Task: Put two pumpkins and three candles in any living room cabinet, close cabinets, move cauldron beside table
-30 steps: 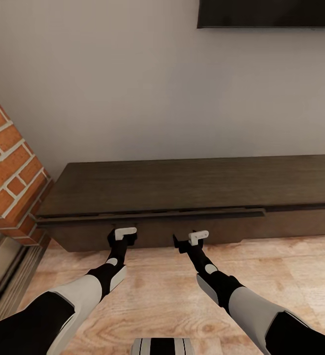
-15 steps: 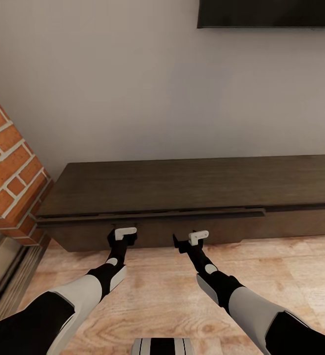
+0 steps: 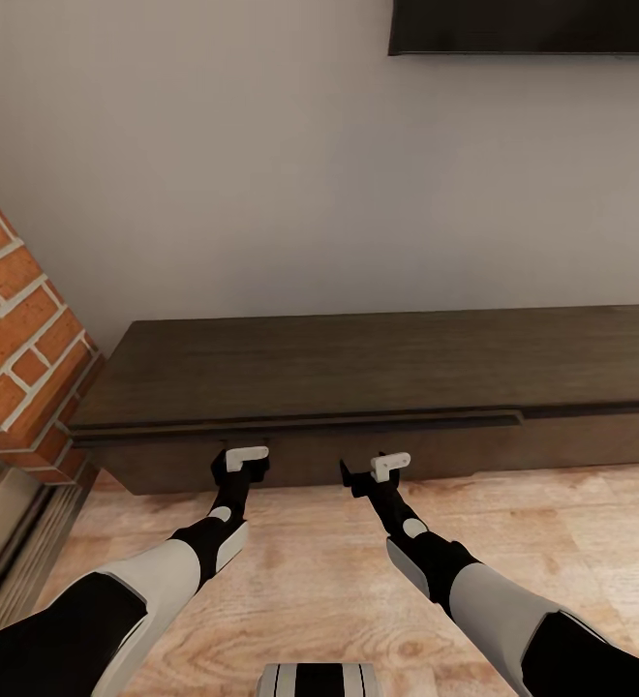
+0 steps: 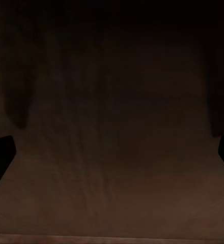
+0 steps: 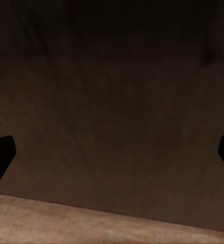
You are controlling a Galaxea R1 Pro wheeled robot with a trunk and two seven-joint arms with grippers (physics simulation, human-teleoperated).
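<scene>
The long, low dark-brown cabinet [image 3: 378,363] runs along the wall in the head view. Its left drawer front [image 3: 300,455] stands out a hair from the body, with a thin dark gap under the top. My left gripper [image 3: 245,455] and right gripper [image 3: 387,465] both rest against that drawer front, side by side. In the wrist views the dark wood is very close. The left gripper [image 4: 112,152] and right gripper [image 5: 112,157] are open, their black fingertips [image 4: 0,155] [image 5: 0,155] far apart, holding nothing. The pumpkins, candles, cauldron and table are out of view.
A red brick fireplace [image 3: 19,329] juts out at the left, close to the cabinet's end. A dark screen [image 3: 528,27] hangs on the pale wall above. Light wood floor [image 3: 310,571] lies between me and the cabinet.
The gap along the left drawer's top has narrowed slightly. Both arms stay almost where they were, and the view has shifted a touch.
</scene>
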